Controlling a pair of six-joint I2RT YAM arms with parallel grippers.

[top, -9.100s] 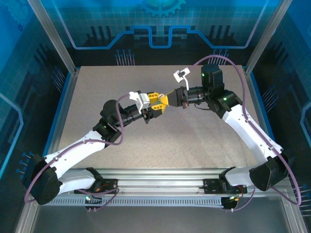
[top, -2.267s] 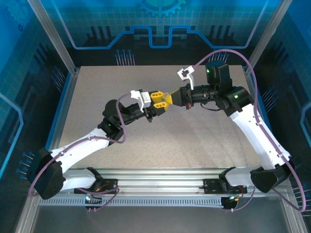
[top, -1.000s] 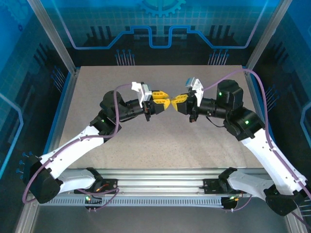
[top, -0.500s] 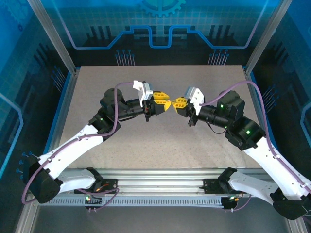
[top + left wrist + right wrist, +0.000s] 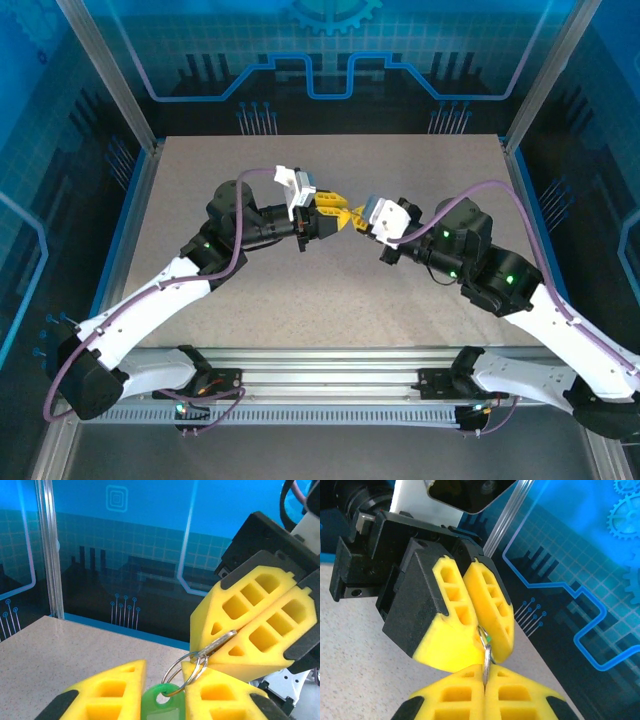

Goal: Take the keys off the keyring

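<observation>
Both grippers meet above the middle of the table. My left gripper (image 5: 164,665) (image 5: 338,211) is shut on a green key tag (image 5: 162,707), which sits between its yellow fingers. A thin silver keyring (image 5: 176,665) passes through the tag's hole and runs up to the right. My right gripper (image 5: 485,669) (image 5: 204,653) (image 5: 356,218) is shut on a silver key (image 5: 217,644) that hangs on that ring. In the right wrist view the key (image 5: 486,658) stands edge-on between my fingers, with the keyring (image 5: 480,631) and a sliver of the green tag (image 5: 489,639) just above it, in the left gripper (image 5: 484,640).
The speckled grey table (image 5: 300,280) lies below the arms. Blue panels and aluminium posts (image 5: 115,90) wall in the back and sides. An aluminium rail (image 5: 330,360) runs along the near edge by the arm bases.
The right arm has swung nearer, and its wrist has turned. Its gripper has shifted a little left against the left gripper. The left arm has hardly moved.
</observation>
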